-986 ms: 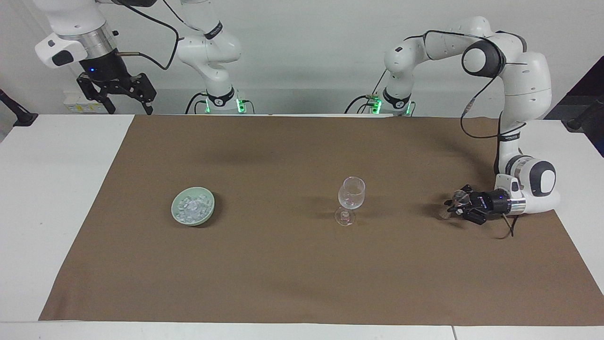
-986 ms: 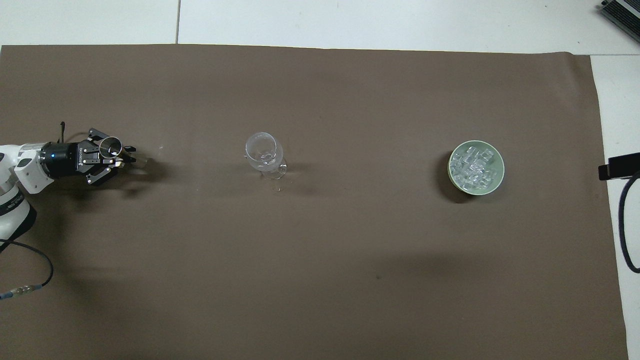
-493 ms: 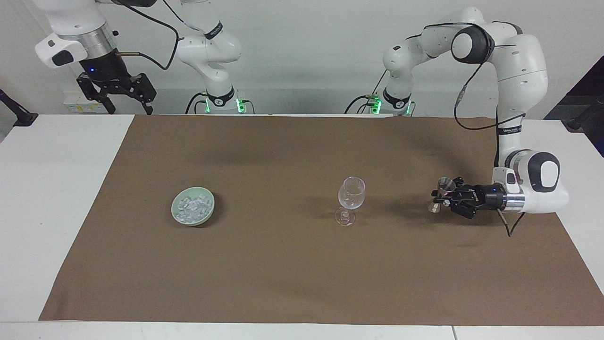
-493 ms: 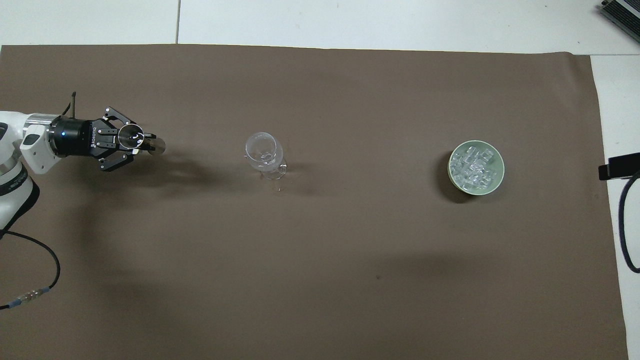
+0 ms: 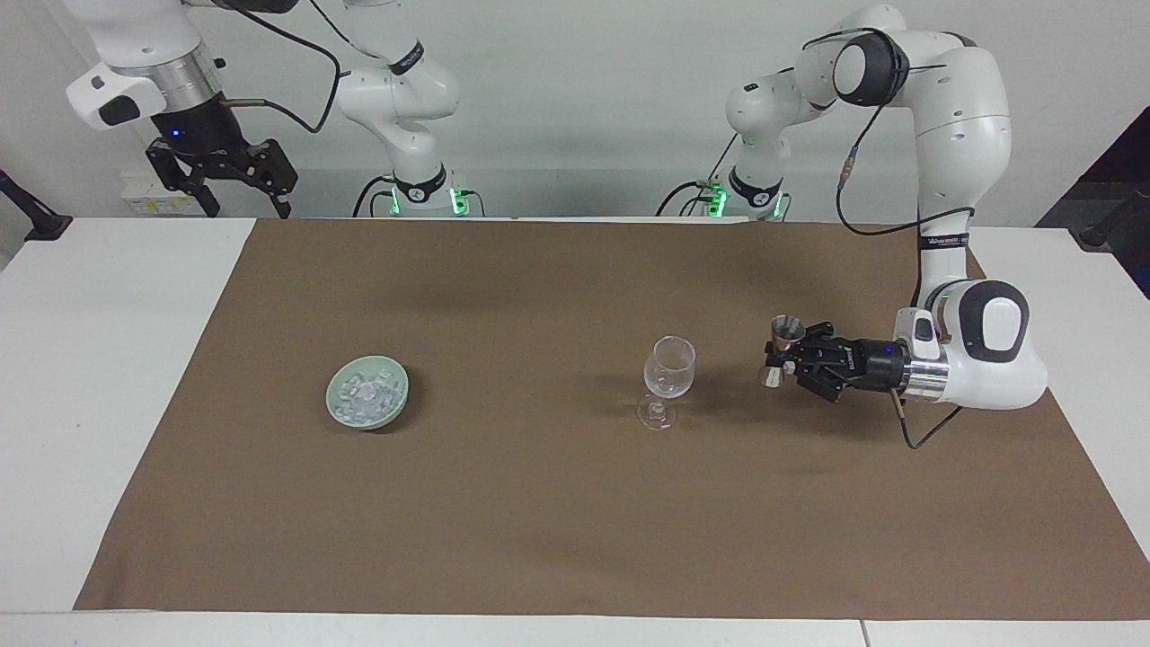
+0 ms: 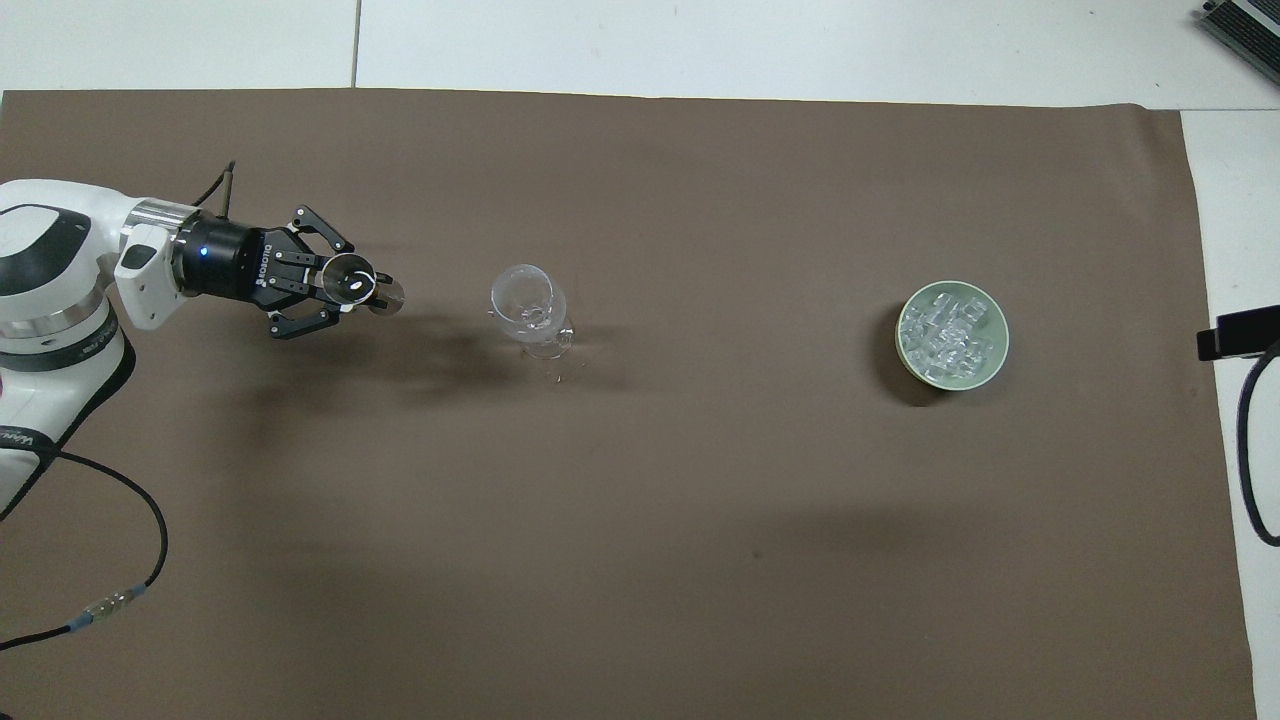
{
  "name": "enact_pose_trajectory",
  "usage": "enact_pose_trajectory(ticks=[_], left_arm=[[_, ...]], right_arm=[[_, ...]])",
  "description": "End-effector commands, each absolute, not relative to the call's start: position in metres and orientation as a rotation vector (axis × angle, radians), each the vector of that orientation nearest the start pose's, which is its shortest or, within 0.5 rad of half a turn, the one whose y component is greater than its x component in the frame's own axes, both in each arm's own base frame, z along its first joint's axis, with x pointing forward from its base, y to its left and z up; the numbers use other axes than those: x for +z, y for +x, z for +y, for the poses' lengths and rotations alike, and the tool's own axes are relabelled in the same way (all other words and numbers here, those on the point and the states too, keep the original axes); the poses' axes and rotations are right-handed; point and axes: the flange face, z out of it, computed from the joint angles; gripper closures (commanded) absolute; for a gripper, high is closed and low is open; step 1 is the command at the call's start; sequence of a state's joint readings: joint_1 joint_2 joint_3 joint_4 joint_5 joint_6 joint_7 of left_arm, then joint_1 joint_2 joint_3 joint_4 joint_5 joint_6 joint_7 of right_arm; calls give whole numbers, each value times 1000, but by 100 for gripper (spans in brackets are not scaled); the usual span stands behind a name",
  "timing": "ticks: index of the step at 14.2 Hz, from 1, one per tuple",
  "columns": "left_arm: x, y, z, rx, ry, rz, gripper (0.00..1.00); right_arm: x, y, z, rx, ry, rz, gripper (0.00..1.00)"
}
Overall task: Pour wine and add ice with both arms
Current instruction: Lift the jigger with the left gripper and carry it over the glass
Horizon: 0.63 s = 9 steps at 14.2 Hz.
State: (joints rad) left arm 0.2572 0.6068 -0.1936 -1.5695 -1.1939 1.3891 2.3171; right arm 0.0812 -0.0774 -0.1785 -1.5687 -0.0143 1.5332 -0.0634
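A clear wine glass (image 5: pixel 669 368) stands upright mid-mat; it also shows in the overhead view (image 6: pixel 525 300). My left gripper (image 5: pixel 795 356) (image 6: pixel 345 290) lies level and is shut on a small metal jigger (image 5: pixel 788 329) (image 6: pixel 388 298). It holds the jigger upright above the mat, beside the glass toward the left arm's end, a short gap away. The ice (image 5: pixel 364 392) (image 6: pixel 948 332) is heaped in a pale green bowl (image 5: pixel 334 406) (image 6: pixel 998 362) toward the right arm's end. My right gripper (image 5: pixel 235 190) waits open and empty, raised over the table's edge by its base.
A brown mat (image 5: pixel 539 521) (image 6: pixel 700 550) covers most of the white table (image 5: pixel 81 359). A black cable (image 6: pixel 120 560) trails from the left arm over the mat.
My left gripper lifted the jigger off the mat and carried it toward the wine glass. The right arm, glass and bowl have not moved.
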Motion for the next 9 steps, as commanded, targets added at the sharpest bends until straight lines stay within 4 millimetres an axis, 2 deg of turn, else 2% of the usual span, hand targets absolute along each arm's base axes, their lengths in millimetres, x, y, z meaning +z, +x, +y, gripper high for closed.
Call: enact_pose_trajectory(ticks=[1, 3, 5, 9], left_arm=[[349, 644, -66, 1020, 1068, -1470, 100], [360, 647, -66, 986, 1143, -1442, 100], [361, 645, -83, 963, 1137, -1448, 100], [387, 645, -92, 947, 1210, -1462, 100]], right_arm=[[666, 519, -55, -65, -3123, 83, 0], [666, 519, -56, -65, -3122, 85, 0], [666, 519, -56, -65, -3122, 85, 0], [666, 519, -55, -67, -3123, 83, 0]])
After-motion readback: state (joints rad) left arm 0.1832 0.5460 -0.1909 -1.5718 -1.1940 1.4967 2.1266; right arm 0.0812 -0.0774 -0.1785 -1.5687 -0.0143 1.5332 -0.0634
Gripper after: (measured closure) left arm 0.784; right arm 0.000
